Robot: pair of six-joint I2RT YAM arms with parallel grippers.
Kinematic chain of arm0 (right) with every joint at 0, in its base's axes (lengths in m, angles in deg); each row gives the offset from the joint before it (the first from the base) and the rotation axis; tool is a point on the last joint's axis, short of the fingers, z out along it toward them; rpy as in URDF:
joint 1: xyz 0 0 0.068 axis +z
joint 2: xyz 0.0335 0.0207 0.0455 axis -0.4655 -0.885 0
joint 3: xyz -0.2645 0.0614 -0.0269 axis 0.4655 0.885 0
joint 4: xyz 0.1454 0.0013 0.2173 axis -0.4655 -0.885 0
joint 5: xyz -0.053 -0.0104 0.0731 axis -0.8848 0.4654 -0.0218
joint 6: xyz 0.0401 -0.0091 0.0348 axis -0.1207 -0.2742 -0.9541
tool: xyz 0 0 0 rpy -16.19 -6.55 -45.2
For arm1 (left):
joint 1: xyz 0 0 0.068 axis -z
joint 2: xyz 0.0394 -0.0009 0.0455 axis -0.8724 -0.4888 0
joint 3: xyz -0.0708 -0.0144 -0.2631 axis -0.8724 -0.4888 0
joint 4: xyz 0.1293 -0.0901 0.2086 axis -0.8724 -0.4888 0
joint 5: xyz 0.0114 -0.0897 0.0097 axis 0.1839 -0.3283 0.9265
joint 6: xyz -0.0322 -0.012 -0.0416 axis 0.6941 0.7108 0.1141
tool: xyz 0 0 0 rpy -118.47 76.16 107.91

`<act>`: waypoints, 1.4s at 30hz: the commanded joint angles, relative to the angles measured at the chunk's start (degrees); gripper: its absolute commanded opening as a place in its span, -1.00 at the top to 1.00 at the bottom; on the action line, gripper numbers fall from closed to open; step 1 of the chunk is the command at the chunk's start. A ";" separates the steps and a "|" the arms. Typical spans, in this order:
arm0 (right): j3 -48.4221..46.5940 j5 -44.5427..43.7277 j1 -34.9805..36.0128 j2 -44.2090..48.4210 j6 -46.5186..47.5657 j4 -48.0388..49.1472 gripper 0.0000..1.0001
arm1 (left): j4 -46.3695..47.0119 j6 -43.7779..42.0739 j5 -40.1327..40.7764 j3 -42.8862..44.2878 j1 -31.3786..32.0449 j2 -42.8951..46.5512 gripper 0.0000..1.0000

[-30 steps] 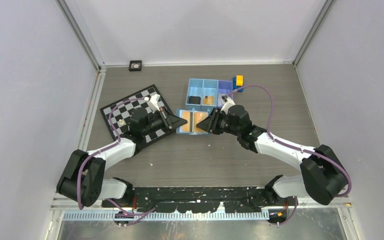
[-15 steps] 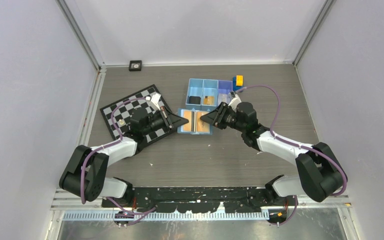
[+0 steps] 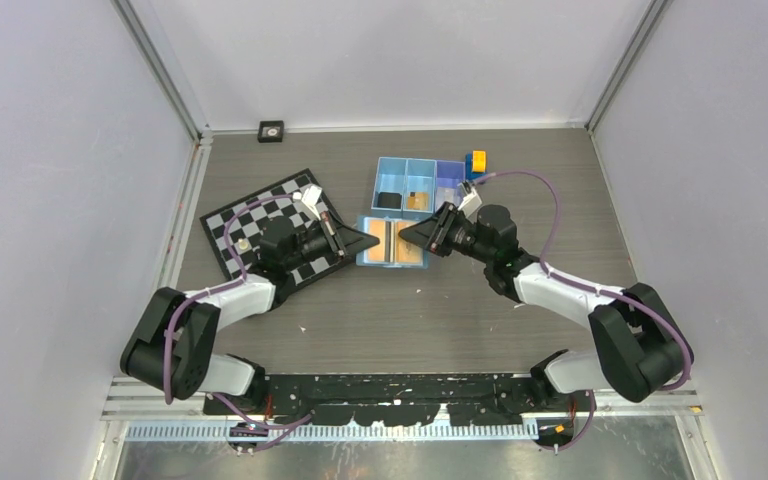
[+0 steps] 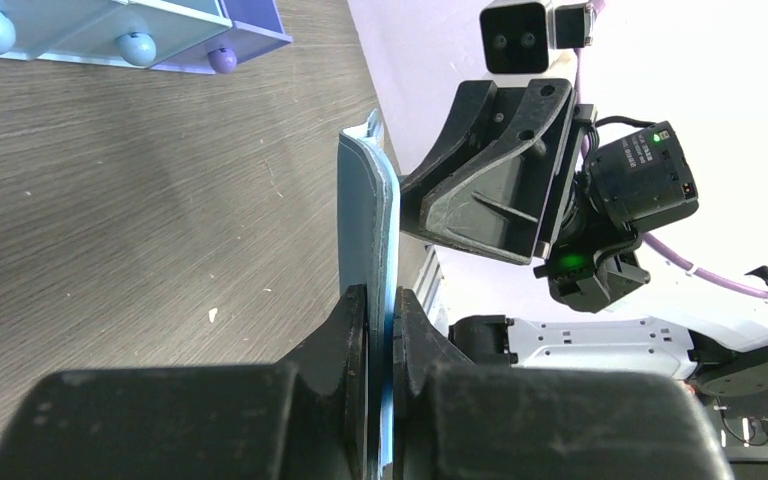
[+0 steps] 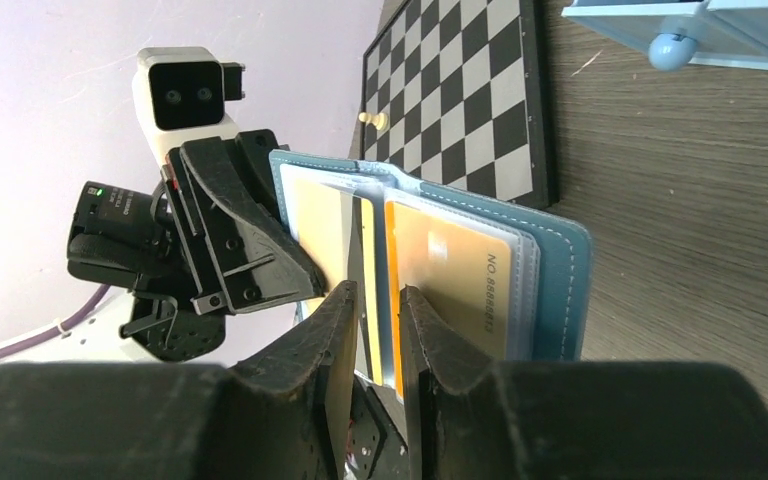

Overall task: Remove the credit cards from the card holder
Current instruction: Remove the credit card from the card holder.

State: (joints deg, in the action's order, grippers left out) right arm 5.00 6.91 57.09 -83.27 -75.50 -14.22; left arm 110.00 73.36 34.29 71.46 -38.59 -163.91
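The card holder (image 4: 368, 230) is clamped by the left gripper (image 4: 380, 330). A tan credit card (image 5: 369, 260) is straddled by the right gripper (image 5: 380, 300); fingers (image 5: 335, 335) narrowly parted.

Bright even light, soft shadows, blown-out wrist backgrounds

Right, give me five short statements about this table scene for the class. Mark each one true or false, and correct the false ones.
1. The left gripper is clamped on an edge of the card holder. True.
2. The card holder is folded shut. False: it is open, with its pockets showing.
3. The credit cards lie loose on the table. False: they sit in the holder's pockets.
4. The chessboard lies on the left arm's side of the table. True.
5. The blue tray has two compartments. False: it has three.
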 commanded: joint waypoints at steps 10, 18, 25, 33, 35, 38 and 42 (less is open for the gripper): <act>-0.73 5.32 0.08 -4.00 -3.29 7.87 0.44 | 7.64 1.55 -2.43 0.05 0.87 0.12 1.00; -2.76 7.60 1.55 -6.50 -3.05 7.64 0.38 | 8.70 2.07 -3.25 0.61 1.69 -0.21 1.00; -1.95 7.95 1.86 -4.85 -3.16 9.88 0.53 | 8.79 1.94 -3.30 1.00 2.28 -0.93 1.00; -0.46 7.43 1.84 -1.92 -2.26 11.71 0.99 | 7.40 1.59 -2.53 1.19 2.28 -1.28 0.84; -0.37 6.84 1.84 -1.47 -1.75 10.78 0.99 | 7.19 1.43 -2.48 1.23 2.28 -1.22 0.75; -0.45 6.31 1.90 -1.24 -1.26 9.78 0.99 | 6.60 1.04 -2.37 1.17 2.28 -0.86 0.62; -0.62 5.21 1.78 -0.93 -0.62 7.99 0.99 | 5.49 0.43 -1.80 1.00 2.28 0.04 0.61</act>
State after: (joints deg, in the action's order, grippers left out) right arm 5.03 13.46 58.29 -86.57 -77.81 -6.70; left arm 113.13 74.65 33.72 71.33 -37.21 -165.03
